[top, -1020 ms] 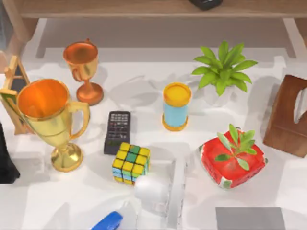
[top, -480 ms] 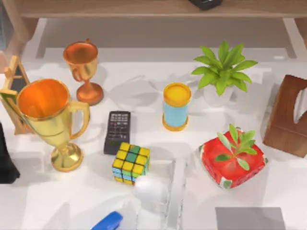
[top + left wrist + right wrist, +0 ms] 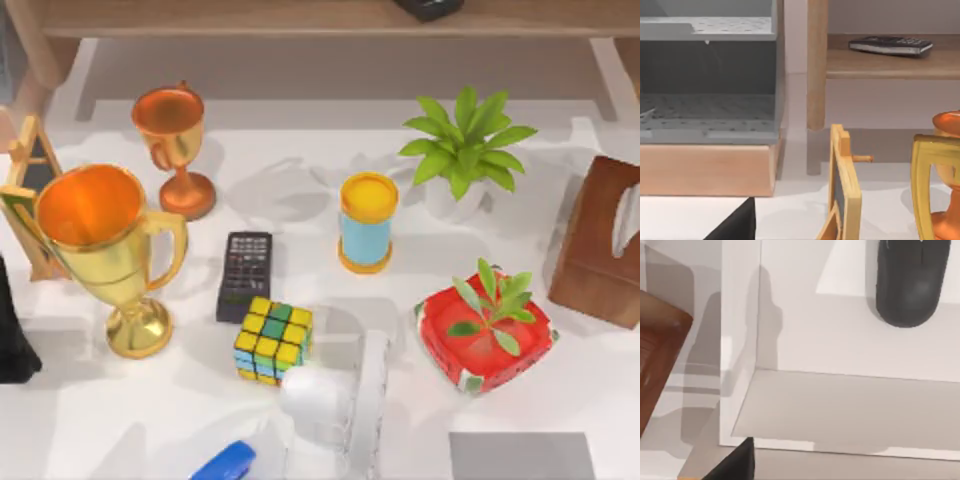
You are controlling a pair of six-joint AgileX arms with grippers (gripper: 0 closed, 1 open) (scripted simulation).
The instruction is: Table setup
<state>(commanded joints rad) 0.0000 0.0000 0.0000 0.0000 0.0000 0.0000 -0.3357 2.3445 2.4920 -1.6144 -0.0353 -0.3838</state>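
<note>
White table [image 3: 300, 190] is crowded w/ unsorted things: gold trophy [image 3: 100, 250], copper trophy [image 3: 175, 145], remote [image 3: 245, 275], cube [image 3: 272, 340], blue-yellow can [image 3: 367, 222], potted plant [image 3: 465, 150], red planter [image 3: 485, 330], wooden box [image 3: 600, 240]. Setup looks barely begun; nothing visibly arranged yet. Pale object [image 3: 330, 400] sits at near edge, centre; can't tell grippers' state or hold. Most work left, I'd say.

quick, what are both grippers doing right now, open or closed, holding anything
Left gripper: cannot be told.
Right gripper: cannot be told.
</note>
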